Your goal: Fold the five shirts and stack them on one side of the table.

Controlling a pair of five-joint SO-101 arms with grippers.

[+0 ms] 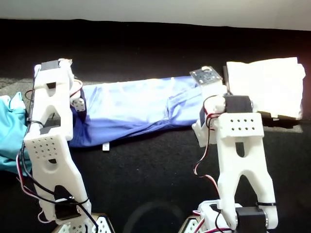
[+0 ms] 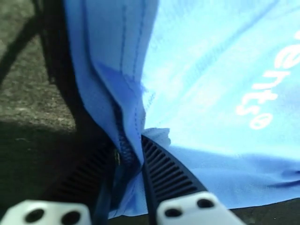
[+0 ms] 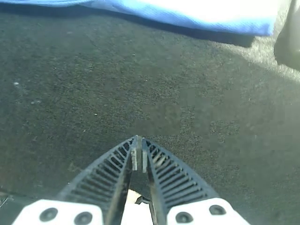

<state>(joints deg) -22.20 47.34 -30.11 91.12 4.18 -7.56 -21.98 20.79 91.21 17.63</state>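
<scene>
Where your left arm stands at the table's left side, entry one: left claw (image 2: 136, 140), clamped on a raised fold of the long bright-blue cloth shirt (image 1: 141, 109). You have the fabric pinched between both ribbed black fingers (image 2: 164, 168).

Entry two: that blue shirt, lying as a stretched band across the middle of the black felt-covered table (image 1: 146, 184). It runs from your left arm to the wrist of your right arm. It bears white lettering (image 2: 262, 101) on the part beyond the pinch, and a small white tag (image 1: 105, 146) lies at its near edge.

Entry three: right claw (image 3: 137, 140), fingers pressed together tip to tip with nothing between them, over bare black felt. The blue shirt's edge lies beyond it, apart from the tips.

Entry four: folded white cloth shirt (image 1: 265, 87), flat at the table's far right, just beside the blue shirt's right end.

Entry five: crumpled teal cloth shirt (image 1: 10, 126), at the table's left edge beside your left arm, partly cut off.
</scene>
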